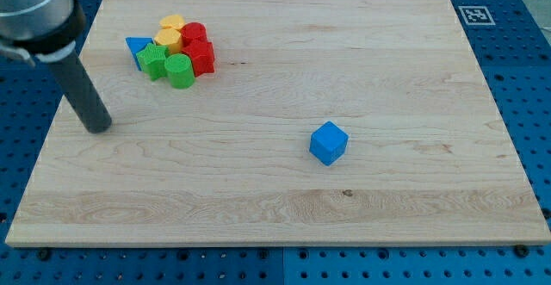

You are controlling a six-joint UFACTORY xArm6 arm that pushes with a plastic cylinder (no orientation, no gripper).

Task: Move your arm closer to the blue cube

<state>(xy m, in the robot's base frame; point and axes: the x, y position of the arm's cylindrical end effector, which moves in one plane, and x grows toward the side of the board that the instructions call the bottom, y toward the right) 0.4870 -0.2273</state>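
My tip, a bare rod tool with nothing to hold, rests at the worktop's left edge. The blue cube sits alone well to the view's right, seemingly slightly lower.

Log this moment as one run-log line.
my tip: board's left | blue cube: alone, far to view's right | cluster: upper left | contact: none
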